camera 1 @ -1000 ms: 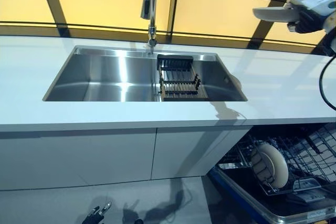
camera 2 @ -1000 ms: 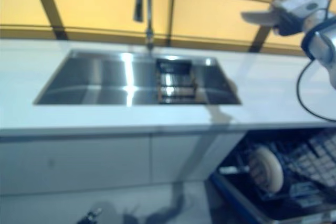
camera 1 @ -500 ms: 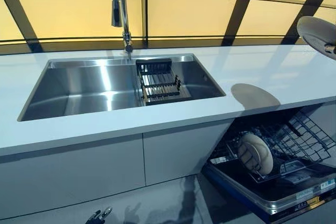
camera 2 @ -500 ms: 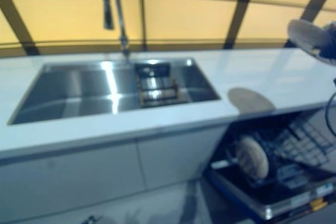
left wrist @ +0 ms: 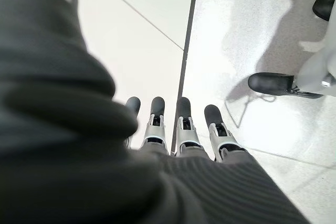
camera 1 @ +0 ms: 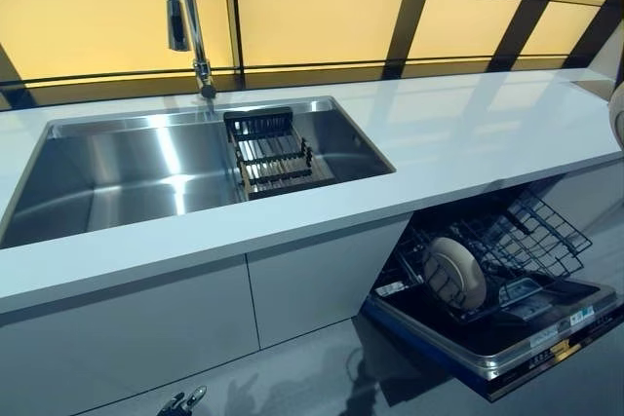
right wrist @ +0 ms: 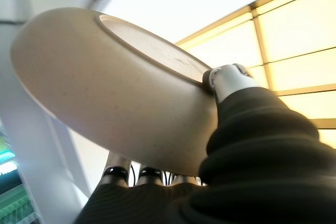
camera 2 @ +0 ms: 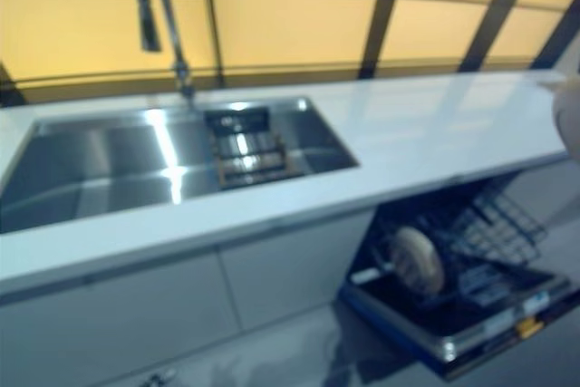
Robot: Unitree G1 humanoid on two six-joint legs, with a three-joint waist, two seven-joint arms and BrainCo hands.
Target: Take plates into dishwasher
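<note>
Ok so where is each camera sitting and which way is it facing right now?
Left eye view: on the head, looking down at the white countertop, steel sink and open dishwasher rack holding a cream plate.
Right eye view: beside it, same scene.
Left wrist view: looks along the left hand, fingers straight, at the pale tiled floor.
Right wrist view: looks along the right hand, gripping a beige plate.

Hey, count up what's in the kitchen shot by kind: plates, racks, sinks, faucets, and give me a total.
Plates: 2, one standing in the dishwasher rack, one held in the right hand
Racks: 2, dishwasher rack and sink rack
Sinks: 1
Faucets: 1
Total: 6
</note>
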